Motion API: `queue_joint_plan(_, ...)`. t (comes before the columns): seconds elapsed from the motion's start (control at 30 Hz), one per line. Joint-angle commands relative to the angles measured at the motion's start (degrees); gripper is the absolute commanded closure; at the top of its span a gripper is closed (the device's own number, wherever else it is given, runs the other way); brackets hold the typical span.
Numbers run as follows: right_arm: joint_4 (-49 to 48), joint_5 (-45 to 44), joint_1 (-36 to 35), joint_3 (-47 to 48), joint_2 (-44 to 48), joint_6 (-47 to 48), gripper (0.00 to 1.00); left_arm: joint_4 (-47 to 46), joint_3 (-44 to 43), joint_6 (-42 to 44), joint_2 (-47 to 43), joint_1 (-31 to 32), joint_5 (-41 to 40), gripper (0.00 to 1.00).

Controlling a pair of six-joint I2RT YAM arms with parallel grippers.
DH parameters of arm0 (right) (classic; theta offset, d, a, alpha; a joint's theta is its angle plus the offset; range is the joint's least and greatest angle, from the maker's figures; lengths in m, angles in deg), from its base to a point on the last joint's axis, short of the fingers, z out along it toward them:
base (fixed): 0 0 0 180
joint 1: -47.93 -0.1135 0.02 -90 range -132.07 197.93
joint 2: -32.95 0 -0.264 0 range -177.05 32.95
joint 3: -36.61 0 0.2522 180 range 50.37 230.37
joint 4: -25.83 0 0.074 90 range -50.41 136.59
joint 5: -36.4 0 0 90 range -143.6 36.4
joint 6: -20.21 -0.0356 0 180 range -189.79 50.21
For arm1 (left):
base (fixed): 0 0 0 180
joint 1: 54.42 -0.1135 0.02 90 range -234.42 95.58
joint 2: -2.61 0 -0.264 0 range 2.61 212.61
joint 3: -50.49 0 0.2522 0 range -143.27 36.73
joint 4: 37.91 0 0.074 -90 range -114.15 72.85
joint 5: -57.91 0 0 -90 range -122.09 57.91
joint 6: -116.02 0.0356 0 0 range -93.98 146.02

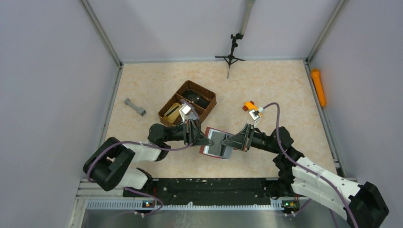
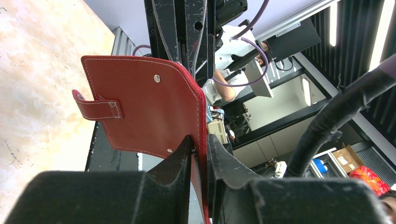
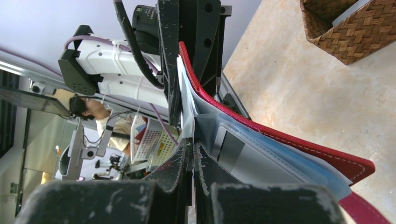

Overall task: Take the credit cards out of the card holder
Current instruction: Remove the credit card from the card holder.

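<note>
The dark red card holder (image 1: 205, 146) hangs open above the middle of the table, between the two grippers. My left gripper (image 1: 207, 140) is slightly open around its red cover (image 2: 149, 107); the snap tab (image 2: 95, 108) sticks out to the left. A silver-grey credit card (image 3: 254, 163) sits in a bluish clear pocket against the red cover (image 3: 289, 139). My right gripper (image 3: 192, 145) is shut on the holder's thin pale bluish pocket pages, seen edge-on. From above, the right gripper (image 1: 233, 142) meets the holder's right edge.
A brown woven basket (image 1: 187, 103) with items inside stands just behind the left gripper and shows at the top right (image 3: 355, 32) of the right wrist view. A grey dumbbell-shaped piece (image 1: 135, 107) lies far left, a small orange object (image 1: 249, 106) behind the right gripper. An orange cylinder (image 1: 318, 87) lies by the right wall, a small tripod (image 1: 231, 54) at the back.
</note>
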Motion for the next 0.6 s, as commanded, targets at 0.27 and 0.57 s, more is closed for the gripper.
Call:
queue_joint_plan(0.27,-0.17,-0.50,0.54,1.22,1.36,1.13,1.00,-1.39,-1.63,1.68,-3.15,-0.25,0.81,0.76)
queue_joint_plan(0.57,0.34,-0.26,1.15,0.61,2.42,0.91,1.00,-2.60,-0.85,1.35,-3.35,-0.55,-0.31,0.88)
